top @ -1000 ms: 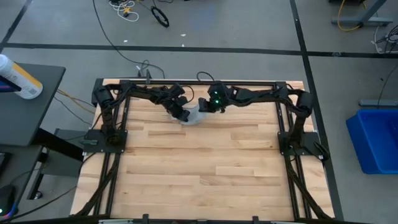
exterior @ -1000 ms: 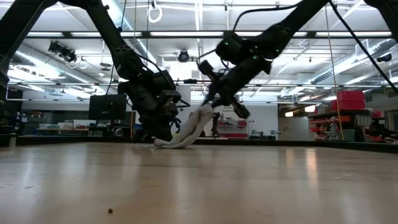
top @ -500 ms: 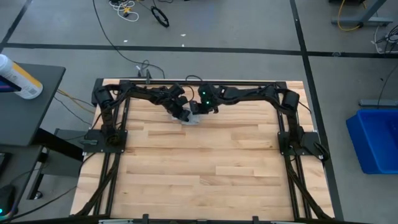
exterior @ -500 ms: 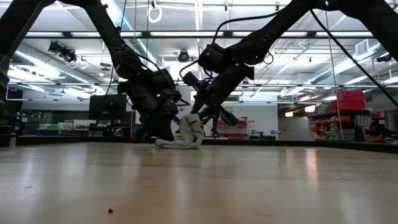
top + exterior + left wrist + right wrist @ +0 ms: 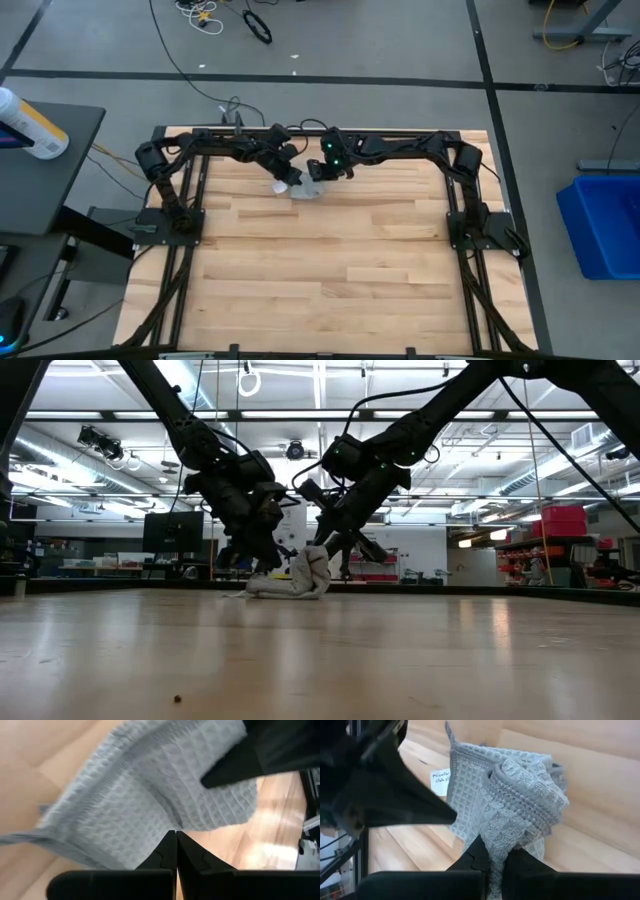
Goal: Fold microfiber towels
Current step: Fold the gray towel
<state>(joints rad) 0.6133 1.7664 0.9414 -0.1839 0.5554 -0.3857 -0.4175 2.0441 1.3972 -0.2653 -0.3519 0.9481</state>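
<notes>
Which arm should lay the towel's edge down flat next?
Probably the right: the right claw is shut on the towel. The left claw is shut and empty beside it.

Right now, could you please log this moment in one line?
towel: bunched, far table edge | right gripper: shut on towel | left gripper: shut, empty, beside towel

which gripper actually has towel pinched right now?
The right gripper: towel runs between its fingers. The left gripper is shut empty, its fingers closed on each other beside the cloth.
</notes>
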